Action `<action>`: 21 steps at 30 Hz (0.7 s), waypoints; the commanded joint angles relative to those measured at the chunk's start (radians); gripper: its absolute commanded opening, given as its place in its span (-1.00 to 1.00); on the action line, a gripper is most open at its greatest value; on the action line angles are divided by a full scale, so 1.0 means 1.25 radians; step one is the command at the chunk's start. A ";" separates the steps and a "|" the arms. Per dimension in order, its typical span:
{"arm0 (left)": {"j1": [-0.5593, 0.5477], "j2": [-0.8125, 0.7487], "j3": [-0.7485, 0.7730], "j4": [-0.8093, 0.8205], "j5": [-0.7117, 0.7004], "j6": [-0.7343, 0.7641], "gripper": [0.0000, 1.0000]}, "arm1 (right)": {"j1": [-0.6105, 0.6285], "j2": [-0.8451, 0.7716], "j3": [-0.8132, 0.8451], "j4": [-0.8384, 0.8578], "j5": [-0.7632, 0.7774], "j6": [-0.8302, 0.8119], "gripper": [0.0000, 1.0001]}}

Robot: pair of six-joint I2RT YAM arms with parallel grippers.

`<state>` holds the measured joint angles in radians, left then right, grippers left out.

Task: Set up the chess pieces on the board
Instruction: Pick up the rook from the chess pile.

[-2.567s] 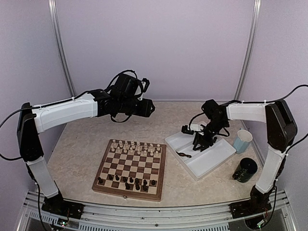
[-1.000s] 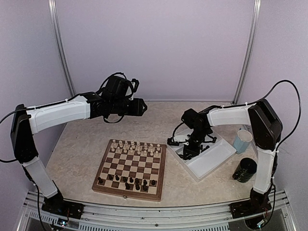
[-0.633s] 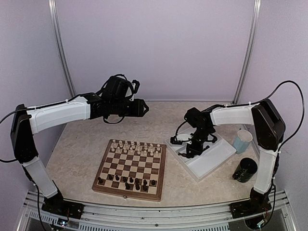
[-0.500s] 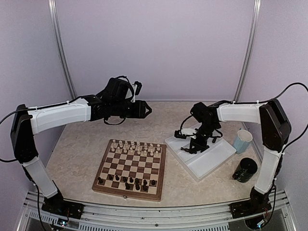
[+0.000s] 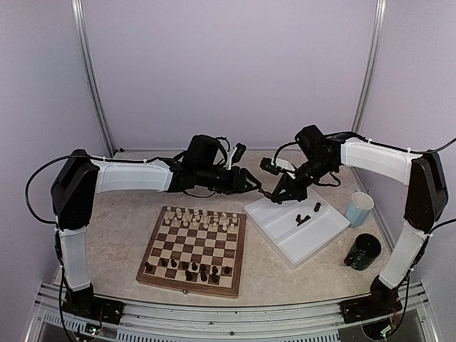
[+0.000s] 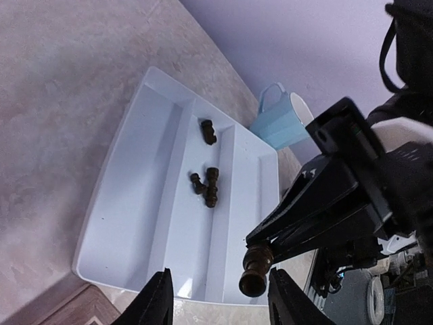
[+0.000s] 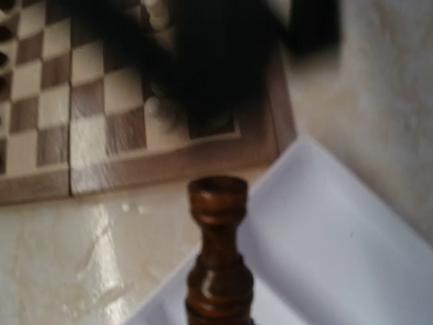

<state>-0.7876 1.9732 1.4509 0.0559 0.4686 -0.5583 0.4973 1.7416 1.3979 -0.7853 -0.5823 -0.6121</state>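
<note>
The chessboard [image 5: 191, 246] lies at the centre left, with cream pieces [image 5: 199, 217] in its far rows and dark pieces [image 5: 189, 269] in its near row. My right gripper [image 5: 273, 193] is shut on a dark brown piece [image 7: 216, 250] and holds it above the white tray's left corner. The piece also shows in the left wrist view [image 6: 256, 271]. My left gripper [image 5: 254, 187] is open and empty, reaching right. Its fingers [image 6: 152, 305] stand on either side of the held piece without touching it. Three dark pieces [image 6: 206, 186] lie in the tray.
The white tray [image 5: 285, 239] sits right of the board. A pale blue cup [image 5: 358, 209] and a black cup [image 5: 364, 251] stand at the far right. The board's corner [image 7: 169, 156] shows below the right gripper.
My right gripper rose from the tray with a dark piece and moved back-left. My left arm swung right from above the board's far side until its gripper faces the right gripper.
</note>
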 commanded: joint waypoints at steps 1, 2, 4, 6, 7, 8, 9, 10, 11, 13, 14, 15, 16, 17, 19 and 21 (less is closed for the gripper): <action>-0.021 0.045 0.054 0.010 0.083 -0.027 -0.07 | 0.005 0.004 0.034 0.017 -0.070 0.009 -1.00; -0.024 0.051 0.057 0.010 0.087 -0.030 -0.09 | 0.006 0.004 0.037 0.016 -0.072 0.010 -1.00; -0.026 0.058 0.055 0.012 0.090 -0.035 -0.14 | 0.007 0.006 0.039 0.015 -0.073 0.009 -1.00; -0.026 0.060 0.053 0.018 0.095 -0.038 -0.22 | 0.007 0.008 0.037 0.015 -0.071 0.008 -1.00; -0.025 0.060 0.053 0.021 0.097 -0.039 -0.27 | 0.008 0.008 0.035 0.015 -0.069 0.008 -1.00; -0.025 0.060 0.053 0.023 0.098 -0.040 -0.32 | 0.009 0.008 0.034 0.016 -0.068 0.006 -1.00; -0.025 0.060 0.053 0.027 0.099 -0.041 -0.40 | 0.010 0.008 0.033 0.015 -0.068 0.005 -1.00; -0.024 0.060 0.053 0.029 0.100 -0.042 -0.48 | 0.010 0.008 0.032 0.016 -0.068 0.005 -1.00; -0.023 0.060 0.054 0.030 0.099 -0.042 -0.56 | 0.010 0.008 0.031 0.017 -0.067 0.005 -1.00; -0.021 0.059 0.054 0.030 0.097 -0.044 -0.66 | 0.010 0.009 0.028 0.016 -0.065 0.004 -1.00; -0.020 0.054 0.051 0.028 0.093 -0.044 -0.69 | 0.010 0.009 0.025 0.018 -0.062 0.004 -1.00; -0.019 0.050 0.049 0.023 0.088 -0.043 -0.73 | 0.010 0.009 0.022 0.020 -0.058 0.002 -1.00; -0.018 0.043 0.047 0.014 0.079 -0.037 -0.77 | 0.010 0.010 0.016 0.020 -0.055 -0.001 -1.00; -0.016 0.036 0.045 -0.001 0.067 -0.028 -0.80 | 0.010 0.009 0.009 0.023 -0.050 -0.003 -1.00; -0.015 0.009 0.038 -0.038 0.031 -0.001 -0.83 | 0.009 0.008 -0.009 0.029 -0.036 -0.008 -1.00; -0.017 -0.034 0.027 -0.100 -0.010 0.034 -0.85 | 0.004 0.008 -0.037 0.040 -0.023 -0.012 -1.00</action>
<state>-0.8154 2.0293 1.4933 0.0441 0.5480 -0.5922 0.5018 1.7481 1.4059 -0.7528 -0.6353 -0.6106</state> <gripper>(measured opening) 0.122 0.078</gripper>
